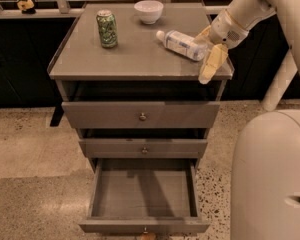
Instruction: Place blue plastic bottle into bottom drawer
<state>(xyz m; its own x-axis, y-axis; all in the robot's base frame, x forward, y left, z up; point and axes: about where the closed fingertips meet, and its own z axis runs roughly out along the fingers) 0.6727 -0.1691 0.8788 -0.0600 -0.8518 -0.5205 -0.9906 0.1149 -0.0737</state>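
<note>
The blue plastic bottle (182,44) lies on its side near the right edge of the cabinet top (135,59), its base between the spread fingers of the gripper (208,49), and the bottom drawer (144,196) stands pulled open below

No text, brand or number can be read anywhere. The green patterned can (106,28) at the upper left of the cabinet top shows only blurred markings, and the pale label on the blue plastic bottle (181,44) is illegible. The gripper (207,54), fingers spread, sits at the bottle's base in the upper right and carries no markings.
</note>
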